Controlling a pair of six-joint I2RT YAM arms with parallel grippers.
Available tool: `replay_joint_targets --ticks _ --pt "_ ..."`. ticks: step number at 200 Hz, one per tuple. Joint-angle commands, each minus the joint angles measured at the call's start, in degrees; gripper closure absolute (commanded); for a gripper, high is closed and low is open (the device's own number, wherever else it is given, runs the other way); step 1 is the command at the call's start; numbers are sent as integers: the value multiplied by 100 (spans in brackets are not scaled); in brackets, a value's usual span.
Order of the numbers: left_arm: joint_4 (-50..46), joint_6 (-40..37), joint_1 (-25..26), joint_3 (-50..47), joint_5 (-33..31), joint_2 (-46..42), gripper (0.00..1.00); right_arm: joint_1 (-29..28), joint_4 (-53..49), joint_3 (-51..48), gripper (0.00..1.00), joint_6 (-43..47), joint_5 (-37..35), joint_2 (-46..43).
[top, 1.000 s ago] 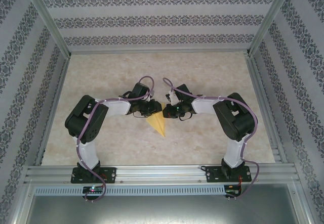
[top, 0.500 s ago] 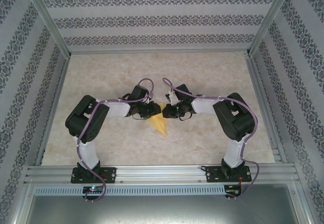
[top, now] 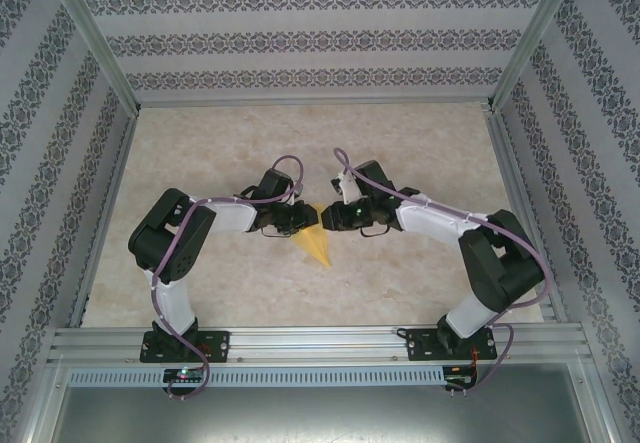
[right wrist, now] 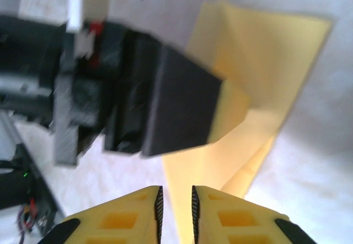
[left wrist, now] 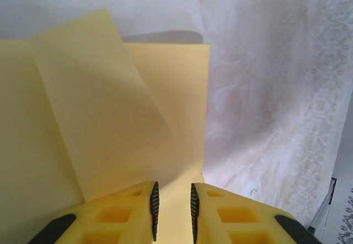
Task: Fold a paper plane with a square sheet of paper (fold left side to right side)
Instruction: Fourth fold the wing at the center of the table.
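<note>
Yellow-orange creased pointed paper sheet [top: 315, 245] on pale surface [top: 220, 283]. Left claw [left wrist: 172, 211] nearly closed, pinching sheet edge. Right claw [right wrist: 175, 211] nearly closed, grip unclear. Risk: opposing pulls tear paper, skew fold.

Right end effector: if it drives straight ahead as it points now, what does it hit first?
Probably the yellow paper lying just ahead of the right end effector, then the left arm's dark wrist body over it. Depth is unclear, so order is uncertain.

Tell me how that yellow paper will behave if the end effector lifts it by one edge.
The yellow paper looks thin, so it would probably droop and flex. One flap already stands off the sheet, so its creases likely spring back. It is probably very light and may slide on the smooth table.
</note>
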State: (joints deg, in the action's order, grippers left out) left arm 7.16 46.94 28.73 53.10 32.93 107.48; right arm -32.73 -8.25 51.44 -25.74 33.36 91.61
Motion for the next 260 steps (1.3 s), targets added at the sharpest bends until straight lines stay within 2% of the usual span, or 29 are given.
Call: replay_joint_targets --ticks 1,39,150,260 --pt "-354 0 37 -206 -230 185 74 -335 256 -328 78 -304 604 -36" --pt "-361 0 36 -206 -241 177 74 -654 316 -233 78 -373 500 332" --pt "-408 -36 36 -203 -251 150 74 -647 22 -299 78 -163 242 807" --pt "-443 -44 36 -179 -269 159 74 -656 -178 -387 78 -49 75 865"
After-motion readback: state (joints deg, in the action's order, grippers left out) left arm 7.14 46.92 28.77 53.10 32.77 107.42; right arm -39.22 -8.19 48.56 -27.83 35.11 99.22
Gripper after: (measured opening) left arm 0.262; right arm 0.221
